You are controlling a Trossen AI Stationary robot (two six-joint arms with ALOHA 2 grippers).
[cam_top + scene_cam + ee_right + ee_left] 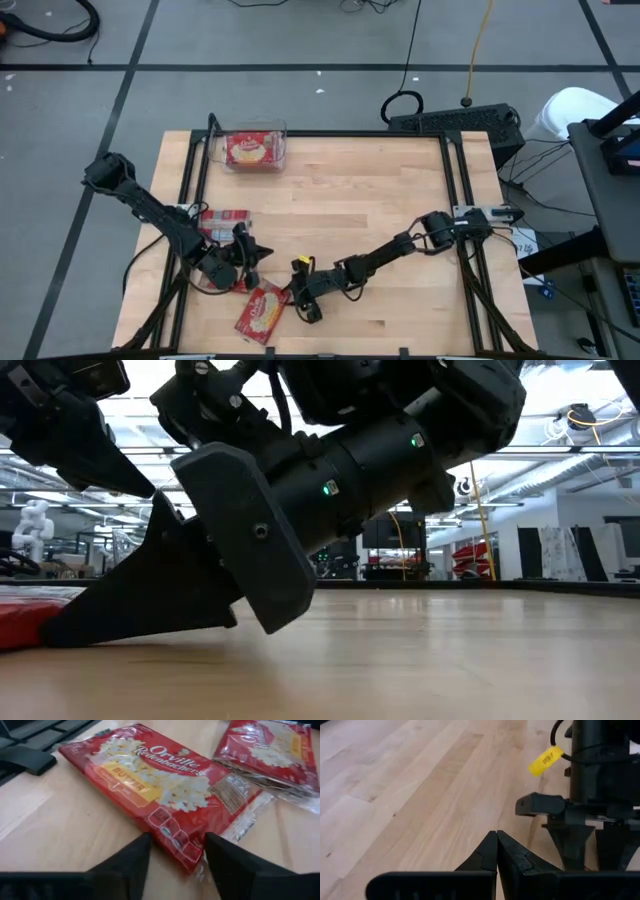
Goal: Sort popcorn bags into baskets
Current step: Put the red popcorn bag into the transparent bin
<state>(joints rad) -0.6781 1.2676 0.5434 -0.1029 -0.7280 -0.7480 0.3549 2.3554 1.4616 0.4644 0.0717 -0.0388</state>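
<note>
A red popcorn bag (262, 310) lies flat on the table near the front edge; it also shows in the right wrist view (165, 785). My right gripper (303, 297) is open and low at the bag's right side. Its fingers stand on either side of a stretch of the bag's edge (175, 845). More red bags (224, 224) lie stacked at the left, and they also show in the right wrist view (270, 747). The clear bin (255, 150) at the back left holds one bag. My left gripper (496, 851) is shut and empty, well above the table between the stack and the front bag. My right gripper comes at the front bag low and almost level from the table's right. Its open fingers (131, 857) stand astride the bag's near edge (175, 845). The bag lies flat on the table. I cannot tell whether the fingers touch it.
Black frame rails (190, 170) run along the table's left and right sides. My two grippers are close together near the front left. Bare wood (380, 200) fills the middle and right of the table.
</note>
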